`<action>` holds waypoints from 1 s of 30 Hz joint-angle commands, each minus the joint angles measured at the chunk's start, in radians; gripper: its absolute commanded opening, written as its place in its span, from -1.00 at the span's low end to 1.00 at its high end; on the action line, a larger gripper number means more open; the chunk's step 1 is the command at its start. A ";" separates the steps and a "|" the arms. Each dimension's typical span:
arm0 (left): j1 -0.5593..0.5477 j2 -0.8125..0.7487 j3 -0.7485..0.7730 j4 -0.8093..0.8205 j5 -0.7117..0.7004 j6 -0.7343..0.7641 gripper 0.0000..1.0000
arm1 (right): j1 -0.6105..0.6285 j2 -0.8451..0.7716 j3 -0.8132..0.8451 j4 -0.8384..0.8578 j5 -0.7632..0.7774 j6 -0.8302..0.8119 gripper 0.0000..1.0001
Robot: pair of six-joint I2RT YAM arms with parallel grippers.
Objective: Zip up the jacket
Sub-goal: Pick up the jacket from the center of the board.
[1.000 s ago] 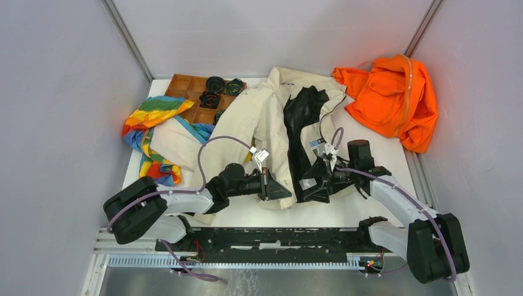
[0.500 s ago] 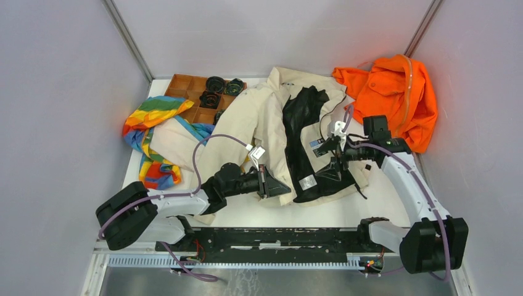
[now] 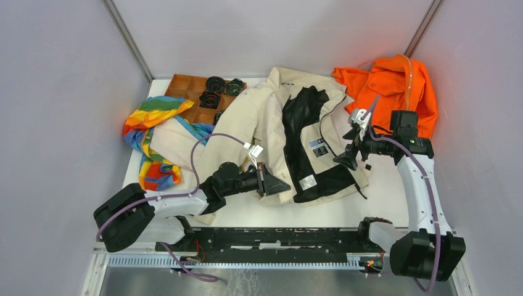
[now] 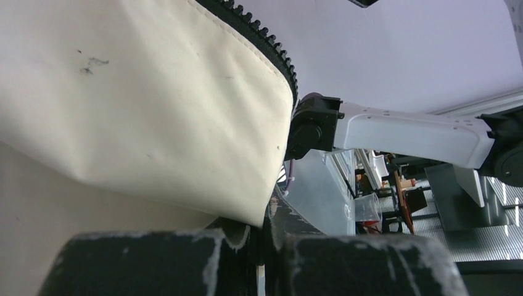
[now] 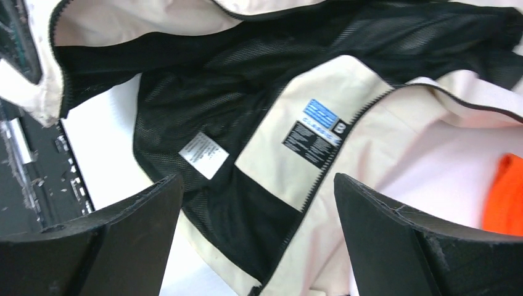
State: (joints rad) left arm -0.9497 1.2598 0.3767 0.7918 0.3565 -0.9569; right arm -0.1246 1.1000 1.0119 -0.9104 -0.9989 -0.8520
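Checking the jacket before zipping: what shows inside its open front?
Inside the jacket: black mesh lining, a white label, and a blue tag beside a black tag on a cream facing. Whatever lies beneath the jacket is covered.

a: what lies under the right gripper (image 5: 256, 185)?
b: the jacket (image 5: 382, 123), spread open. cream cloth, with black mesh lining (image 5: 185, 98) running from eleven o'clock down past the centre.
a: and the fingers (image 5: 123, 237)?
b: spread wide, one at seven o'clock, one at five.
a: any labels?
b: a white tag (image 5: 203, 154) on the mesh near centre, and a blue label (image 5: 321, 113) toward two o'clock of it. an orange garment (image 5: 504, 197) shows at four o'clock, bare table (image 5: 102, 132) at nine.
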 commanded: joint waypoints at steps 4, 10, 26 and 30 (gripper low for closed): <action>0.026 -0.032 0.054 0.037 0.017 0.019 -0.96 | -0.093 -0.025 0.051 0.100 0.019 0.144 0.96; 0.032 -0.073 0.058 0.014 0.024 0.026 -0.96 | -0.183 0.059 0.122 -0.020 0.004 0.085 0.96; 0.036 -0.089 0.080 -0.043 0.046 0.076 -0.96 | -0.320 0.225 0.101 -0.312 0.215 -0.257 0.80; 0.038 -0.083 0.074 -0.044 0.048 0.079 -0.96 | -0.320 0.226 0.058 -0.284 0.231 -0.256 0.78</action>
State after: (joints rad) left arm -0.9173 1.1839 0.4217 0.7113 0.3759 -0.9302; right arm -0.4412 1.3300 1.1023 -1.1690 -0.8055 -1.0561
